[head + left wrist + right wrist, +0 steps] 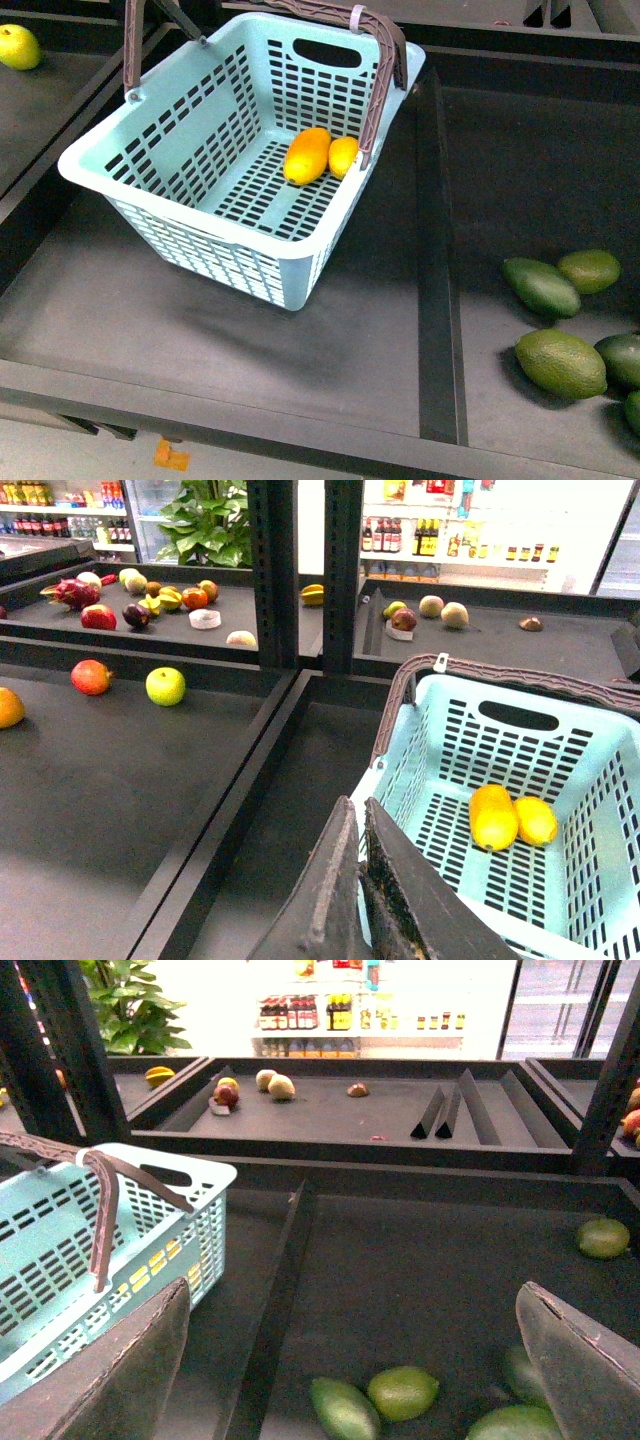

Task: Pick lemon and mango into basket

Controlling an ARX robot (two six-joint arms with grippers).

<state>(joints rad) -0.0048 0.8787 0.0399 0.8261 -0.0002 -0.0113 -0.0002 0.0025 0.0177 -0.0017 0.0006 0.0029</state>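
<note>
Both fruits sit in the basket [150,150] (nothing left to fetch): mango [307,155] mid-floor, lemon [343,156] touching it at 3 o'clock. Left gripper [362,880] is clenched empty, right gripper [350,1360] spread wide.

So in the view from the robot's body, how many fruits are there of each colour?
Orange mango, in the basket: 1
Yellow lemon, in the basket: 1
Yellow-green round fruit, far left: 1
Green oval fruits, on the right: 5, one cut off at the edge
Total: 8
</note>
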